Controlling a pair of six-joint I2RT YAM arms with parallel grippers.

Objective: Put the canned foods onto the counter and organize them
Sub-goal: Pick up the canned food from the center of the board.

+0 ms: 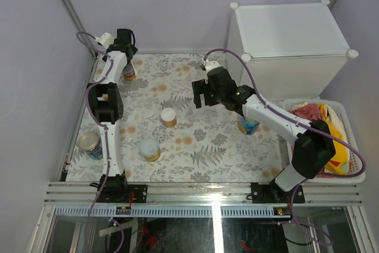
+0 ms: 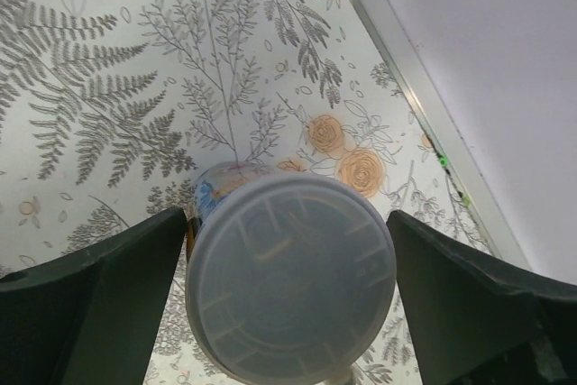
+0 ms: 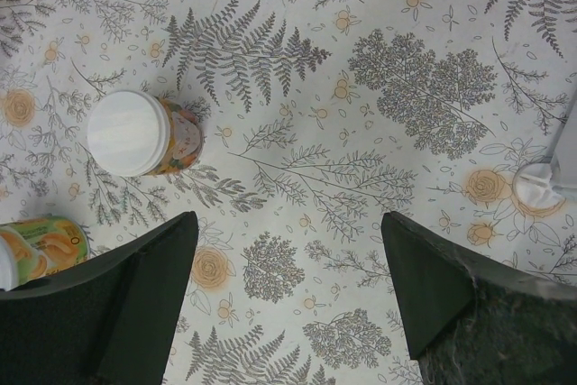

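A: Where is the left tool (image 2: 287, 215)?

B: Upper left of the overhead view, by the back rail. Its two fingers straddle a blue-labelled can (image 2: 290, 281) with a cloudy plastic lid, standing upright on the fern-print counter (image 2: 117, 87). The fingers sit right at the lid's edges. I cannot tell whether they press it or only flank it.

A: And the right tool (image 3: 290, 218)?

B: Spread wide and empty, hanging over bare cloth at mid-frame. A white-lidded orange jar (image 3: 135, 132) stands just to its upper left, and a yellow-orange can (image 3: 41, 245) at the wrist view's lower left edge.

A: So which step is this?

B: I judge it the pickup of the first can. The white cabinet (image 1: 293, 34) at the upper right carries nothing on its top, and every can is down on the cloth.

A: What does the next move need?

B: A firm squeeze, then a straight lift. The cabinet is far across, so a pass to the right tool looks likely.
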